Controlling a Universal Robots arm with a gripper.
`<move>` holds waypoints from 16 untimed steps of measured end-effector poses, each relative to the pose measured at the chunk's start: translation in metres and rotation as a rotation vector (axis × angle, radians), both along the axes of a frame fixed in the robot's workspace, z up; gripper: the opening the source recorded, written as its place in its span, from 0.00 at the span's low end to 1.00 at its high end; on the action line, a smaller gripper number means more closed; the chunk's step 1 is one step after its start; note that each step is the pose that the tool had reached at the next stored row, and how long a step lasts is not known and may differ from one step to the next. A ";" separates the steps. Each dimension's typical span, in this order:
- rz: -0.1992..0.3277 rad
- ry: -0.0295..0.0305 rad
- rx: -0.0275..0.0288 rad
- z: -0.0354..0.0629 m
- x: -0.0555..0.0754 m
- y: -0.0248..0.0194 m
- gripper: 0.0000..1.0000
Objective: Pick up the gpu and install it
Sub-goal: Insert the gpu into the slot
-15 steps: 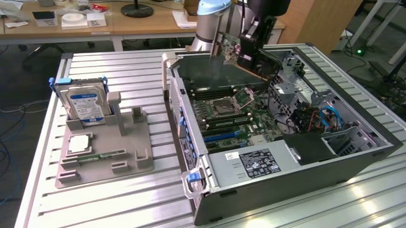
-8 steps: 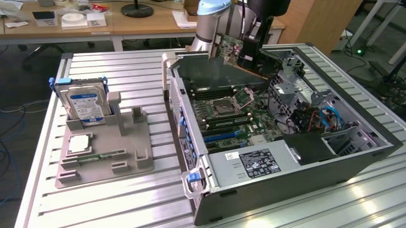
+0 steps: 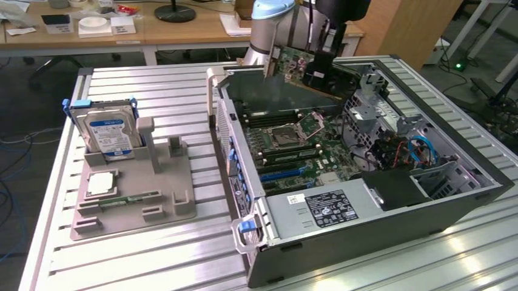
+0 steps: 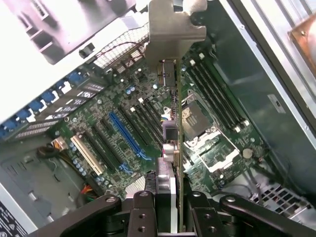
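Holding the gpu point(image 3: 293, 60) clamped edge-on in the gripper point(image 3: 322, 71), fingers point(image 4: 142, 210) pressed on both faces. Card hangs over the open pc case point(image 3: 453, 200), above the motherboard point(image 4: 217, 148), clear of the blue slot point(image 4: 126, 136). Hard drive point(image 3: 109, 133) stands in the grey holder point(image 3: 137, 209), well apart on the exterior view's left.
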State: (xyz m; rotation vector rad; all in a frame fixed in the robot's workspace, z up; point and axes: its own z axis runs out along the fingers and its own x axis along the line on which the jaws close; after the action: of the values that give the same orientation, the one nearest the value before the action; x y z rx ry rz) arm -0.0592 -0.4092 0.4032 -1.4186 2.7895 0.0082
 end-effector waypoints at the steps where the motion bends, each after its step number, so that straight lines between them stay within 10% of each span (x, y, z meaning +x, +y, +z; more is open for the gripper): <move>1: 0.016 0.0000 0.0000 0.0000 0.000 0.0000 0.28; 16: 0.221 0.0000 0.0000 -0.0004 0.000 0.0000 0.28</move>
State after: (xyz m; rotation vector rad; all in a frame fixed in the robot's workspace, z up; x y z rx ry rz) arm -0.0592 -0.4092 0.4028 -1.7173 2.6170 0.0102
